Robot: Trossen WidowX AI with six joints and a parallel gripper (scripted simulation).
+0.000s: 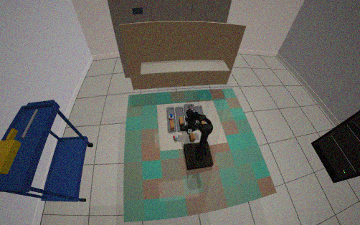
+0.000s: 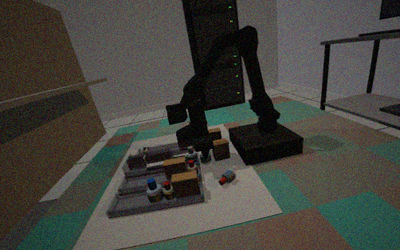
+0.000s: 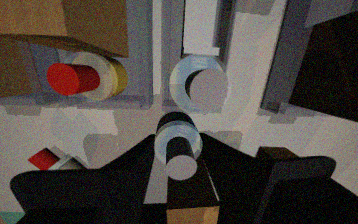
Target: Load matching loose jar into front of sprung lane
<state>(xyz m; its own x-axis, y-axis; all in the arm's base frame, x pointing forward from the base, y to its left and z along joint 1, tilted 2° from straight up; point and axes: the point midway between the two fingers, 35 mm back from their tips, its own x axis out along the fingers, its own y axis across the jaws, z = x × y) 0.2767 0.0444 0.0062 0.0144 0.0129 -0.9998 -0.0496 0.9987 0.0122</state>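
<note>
My gripper (image 3: 177, 137) (image 2: 205, 152) is shut on a pale jar (image 3: 181, 165) (image 2: 205, 158) with a grey cap, upright just in front of the tray; the fingers stand on both sides of it. A matching grey-capped jar (image 3: 207, 87) (image 2: 190, 153) stands at the front of the sprung lane, directly ahead of the held jar. The white pusher plate (image 3: 201, 51) is right behind the lane jar. The front stop is mostly hidden by the jars. Whether the held jar touches the mat cannot be told.
A red-capped jar (image 3: 92, 75) (image 2: 191, 164) stands in the neighbouring lane near a cardboard box (image 2: 174, 165). Another box (image 2: 186, 184) and two jars are in the outer lane. A loose red-capped jar (image 2: 228, 177) (image 1: 176, 137) lies on its side. A loose box (image 2: 221, 149) (image 3: 192, 215) stands close to the held jar.
</note>
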